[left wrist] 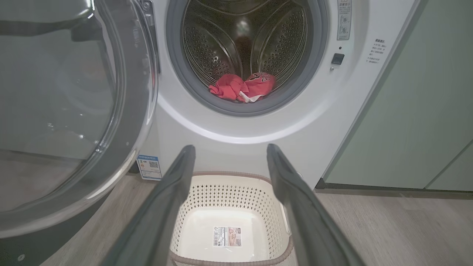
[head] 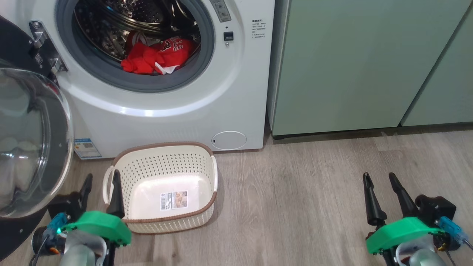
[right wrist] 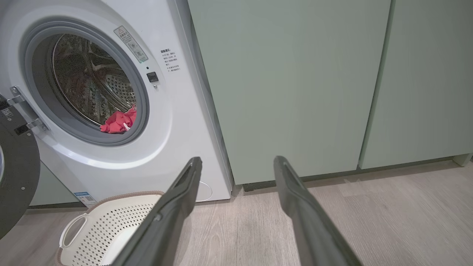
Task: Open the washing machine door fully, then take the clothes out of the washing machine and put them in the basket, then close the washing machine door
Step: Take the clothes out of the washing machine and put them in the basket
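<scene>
At the far left of the scene, the big white front-loading washing machine (head: 173, 111) stands with its mouth uncovered. Its large round door (head: 31, 140), glossy black rim around a bulging clear glass bowl, is swung out on the left-hand hinge toward the near side. It looks fully open, so I judge the first step done.

Low in the perforated steel drum (head: 122, 22), against the grey rubber gasket (head: 201, 70), lies a heap of bright red fabric clothes (head: 159, 57) with white trim and lettering. None of it has reached the small cream plastic basket (head: 166, 166) with perforated sides and a brown rim. It sits on the pale wood-look floor (head: 295, 192) just in front of the machine, holding nothing but a label sticker (head: 173, 200) on its base.

The left gripper (head: 102, 176) hovers at the near left corner of the basket, one dark finger crossing its white side handle (head: 107, 183), claw spread wide and empty. The right gripper (head: 378, 176) hangs well to the right over bare floor, near the flat pale green cabinet doors (head: 351, 66), also spread and pinching nothing.

Left to do, as I read it: reach into the drum, carry the clothes to the basket, then swing the door shut.
</scene>
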